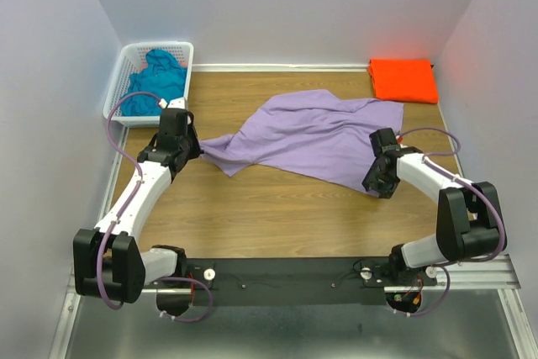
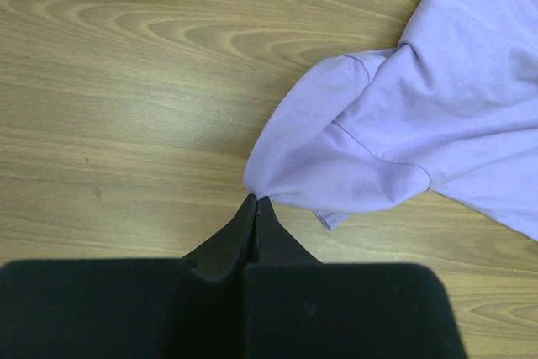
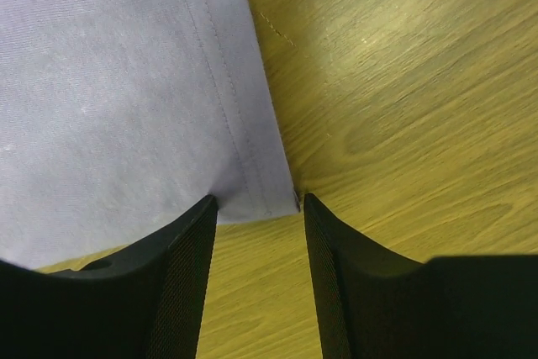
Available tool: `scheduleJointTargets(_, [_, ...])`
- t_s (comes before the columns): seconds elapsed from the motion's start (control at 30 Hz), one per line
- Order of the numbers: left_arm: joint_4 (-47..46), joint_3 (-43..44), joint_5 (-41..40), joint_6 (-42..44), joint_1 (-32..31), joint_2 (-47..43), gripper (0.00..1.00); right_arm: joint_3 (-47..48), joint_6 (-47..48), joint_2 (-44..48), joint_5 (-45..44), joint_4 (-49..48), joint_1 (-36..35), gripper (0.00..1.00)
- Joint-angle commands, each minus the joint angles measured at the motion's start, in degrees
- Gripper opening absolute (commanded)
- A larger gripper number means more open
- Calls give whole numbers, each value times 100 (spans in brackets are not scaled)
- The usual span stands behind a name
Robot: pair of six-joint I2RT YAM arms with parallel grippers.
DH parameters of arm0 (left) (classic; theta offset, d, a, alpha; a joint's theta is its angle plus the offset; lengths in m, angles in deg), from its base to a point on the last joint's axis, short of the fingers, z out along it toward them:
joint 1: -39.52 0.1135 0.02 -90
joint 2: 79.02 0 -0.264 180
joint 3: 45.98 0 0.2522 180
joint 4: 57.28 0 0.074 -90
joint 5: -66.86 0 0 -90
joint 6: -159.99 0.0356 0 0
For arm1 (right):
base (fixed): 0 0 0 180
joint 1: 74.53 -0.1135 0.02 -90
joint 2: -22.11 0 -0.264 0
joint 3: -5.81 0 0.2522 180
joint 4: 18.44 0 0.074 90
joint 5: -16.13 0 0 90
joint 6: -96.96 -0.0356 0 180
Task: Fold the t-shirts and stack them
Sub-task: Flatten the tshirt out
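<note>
At mid-frame over the counter (image 1: 277, 208), left fingers (image 2: 239, 237) pinch shut on the lavender t-shirt (image 1: 311, 136) edge, while right fingers (image 3: 189, 262) stand half open astride its hem corner.

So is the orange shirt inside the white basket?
No, the folded orange t-shirt lies on the table at the far right; the white basket holds the teal t-shirt.

My top camera sits high behind the arm bases (image 1: 172, 271), looking down and forward over the whole table (image 1: 277, 208). Each wrist camera peers along its own fingers (image 2: 231, 237), the right ones very close to the wood. With the top view, the left shares the left tip of the lavender shirt (image 1: 311, 136), the right its near hem corner
</note>
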Motion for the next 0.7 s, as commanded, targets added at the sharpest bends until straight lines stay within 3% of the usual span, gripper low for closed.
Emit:
scheduleJointTargets(0.0, [-99, -89, 58, 85, 58, -110, 0, -320, -140, -225, 38, -124, 27, 54])
scheduleJointTargets(0.1, [-90, -98, 14, 85, 58, -110, 0, -391, -140, -252, 38, -133, 18, 44])
scheduleJointTargets(0.23, [-20, -11, -153, 68, 58, -118, 0, -348, -140, -103, 99, -116, 18, 12])
scheduleJointTargets(0.3, [32, 104, -215, 68, 58, -136, 0, -216, -131, 29, 90, 15, 18, 1])
scheduleJointTargets(0.4, [147, 551, -381, 77, 84, -84, 0, 459, 53, 328, -216, 313, 18, 1])
scheduleJointTargets(0.43, [182, 744, -425, 77, 102, 12, 0, 1079, 210, 372, -322, 393, 18, 1])
scheduleJointTargets(0.63, [463, 3159, -636, 138, 304, 872, 0, 3701, 931, -40, -867, 842, 176, 1])
scheduleJointTargets(0.67, [559, 3963, -750, 138, 348, 996, 0, 4601, 1141, -241, -920, 877, 246, 1])
